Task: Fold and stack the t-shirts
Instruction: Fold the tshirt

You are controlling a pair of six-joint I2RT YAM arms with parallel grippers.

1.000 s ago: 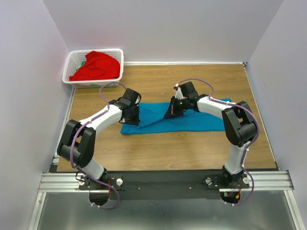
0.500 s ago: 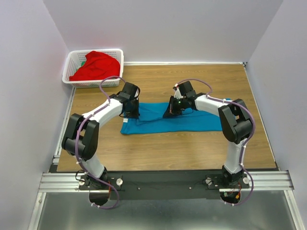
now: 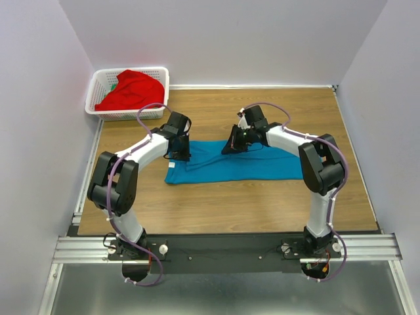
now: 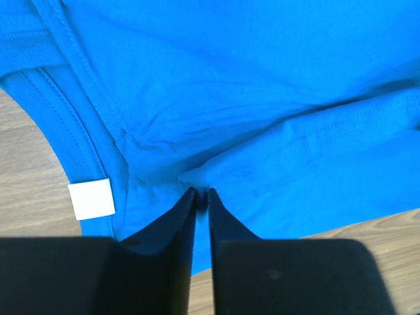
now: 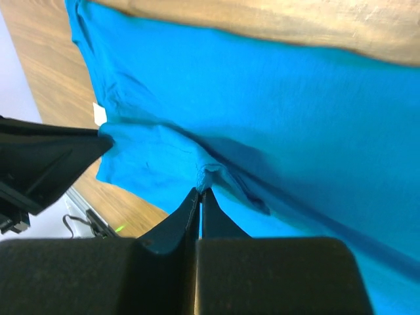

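1. A wooden bench (image 3: 262,203) fills the floor of a pale grey, three-walled bay, with the two arms reaching in from its near edge.
2. In the far left corner stands a white plastic lattice basket (image 3: 95,98). A bright red t-shirt (image 3: 134,88) lies bundled inside it, untouched.
3. A teal-blue soft cloth t-shirt (image 3: 262,167) lies flat mid-bench as a long band, with its long axis running left to right.
4. The left end effector (image 4: 202,191) sits near the band's left end, about midway between its far and near edges. Its fingers are pressed together on a small ridge of teal cloth, just right of a square white label (image 4: 90,199) by the collar seam.
5. The right end effector (image 5: 199,190) is roughly a third of the way along the band, likewise pinched tight on a pucker of the same shirt.
6. Both grips are therefore on the left part of the band, inside its edges. Most of the cloth lies toward the near side of them and stretches well to the right of the right end effector.
7. The left arm is nearer the collar end, and the right arm is nearer the loose right-hand length.
8. I judge the first shirt to be mid-fold, with nothing stacked yet.
9. The overhead view is too coarse to show how many layers each pinch has gathered, so it may be only the top one.
10. The coming move probably calls for both arms to open and let go of the cloth.
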